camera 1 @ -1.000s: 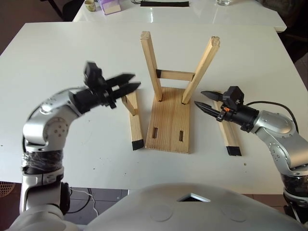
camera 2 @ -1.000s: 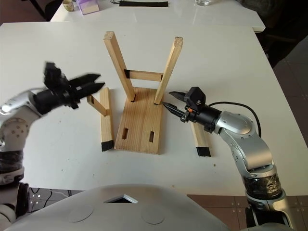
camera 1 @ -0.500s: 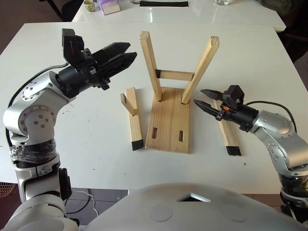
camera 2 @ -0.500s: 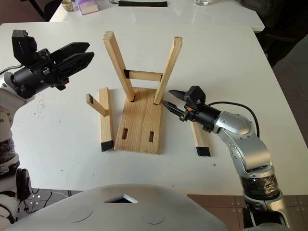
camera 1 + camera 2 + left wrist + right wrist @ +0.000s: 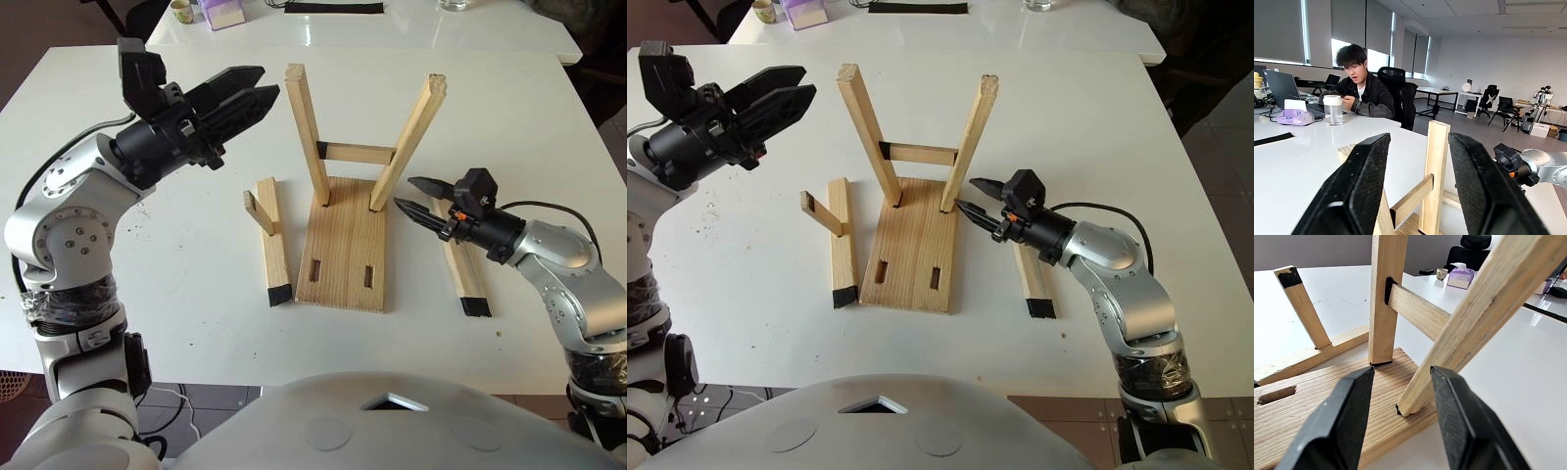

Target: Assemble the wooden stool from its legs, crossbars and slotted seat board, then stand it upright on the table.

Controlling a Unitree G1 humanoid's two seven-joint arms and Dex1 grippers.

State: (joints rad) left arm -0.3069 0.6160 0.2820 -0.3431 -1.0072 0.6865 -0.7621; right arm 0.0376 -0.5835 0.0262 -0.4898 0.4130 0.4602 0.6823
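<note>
L fingers rose near stool leg, spread; R fingers spread by seat board.

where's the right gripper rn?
Eye views: the right gripper is open on the robot's right, tips beside where the right upright leg meets the seat board, with a loose leg under its wrist.

txt: none legible | labels/nos./signs: none legible | purple box, 11 o'clock, far end: print too small
</note>
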